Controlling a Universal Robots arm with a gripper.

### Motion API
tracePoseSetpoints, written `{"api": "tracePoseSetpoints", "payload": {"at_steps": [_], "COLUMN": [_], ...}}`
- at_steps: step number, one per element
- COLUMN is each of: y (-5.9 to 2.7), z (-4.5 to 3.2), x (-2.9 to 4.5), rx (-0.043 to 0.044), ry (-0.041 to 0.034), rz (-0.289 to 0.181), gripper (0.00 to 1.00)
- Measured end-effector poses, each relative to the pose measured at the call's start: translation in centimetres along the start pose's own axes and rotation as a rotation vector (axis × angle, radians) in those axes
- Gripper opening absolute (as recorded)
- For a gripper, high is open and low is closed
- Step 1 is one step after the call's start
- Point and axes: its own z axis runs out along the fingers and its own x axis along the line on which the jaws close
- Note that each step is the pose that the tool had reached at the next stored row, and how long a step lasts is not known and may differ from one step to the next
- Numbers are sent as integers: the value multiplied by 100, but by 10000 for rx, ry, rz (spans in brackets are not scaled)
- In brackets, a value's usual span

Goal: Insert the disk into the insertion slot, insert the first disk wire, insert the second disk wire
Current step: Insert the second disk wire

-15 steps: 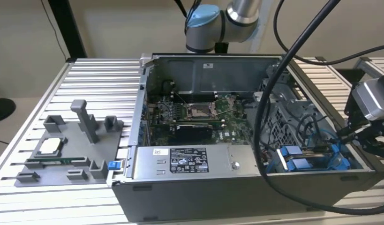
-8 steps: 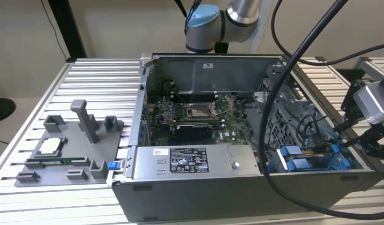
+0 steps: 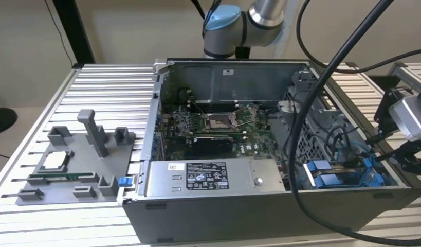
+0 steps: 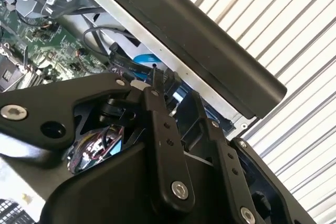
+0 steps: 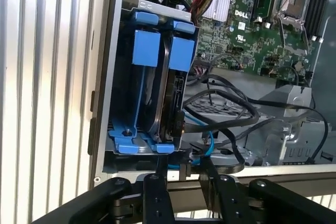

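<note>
Where the disk lies: the disk [image 5: 169, 98] stands on edge in the insertion slot [image 5: 157, 8], at the case corner on the exterior view's right; the pincer [image 5: 189, 181] hangs just beside its end, over the case edge.
Pincer state: the fingers are spread.
Left side: one grey fixture tray [image 3: 66, 170] with small parts.
Middle: one open computer case [image 3: 265, 211], with one motherboard [image 3: 220, 126] and one power-supply box [image 3: 206, 179].
Right side: two blue tabs [image 5: 146, 48] side by side; one blue cable [image 5: 210, 142] among black ones.
Surface: ribbed metal desk [image 3: 101, 92].
Room: plain beige wall [image 3: 128, 25].
</note>
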Motion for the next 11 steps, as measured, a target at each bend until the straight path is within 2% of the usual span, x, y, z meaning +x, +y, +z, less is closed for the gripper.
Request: {"api": "tracePoseSetpoints", "payload": {"at_steps": [5, 6, 9, 11], "y": [-6, -6, -6, -5], "z": [6, 6, 8, 12], "x": [28, 31, 33, 37], "rx": [11, 18, 49, 75], "ry": [-51, -98, -341, -538], "rz": [-13, -9, 10, 27], "gripper": [100, 100, 100, 100]}}
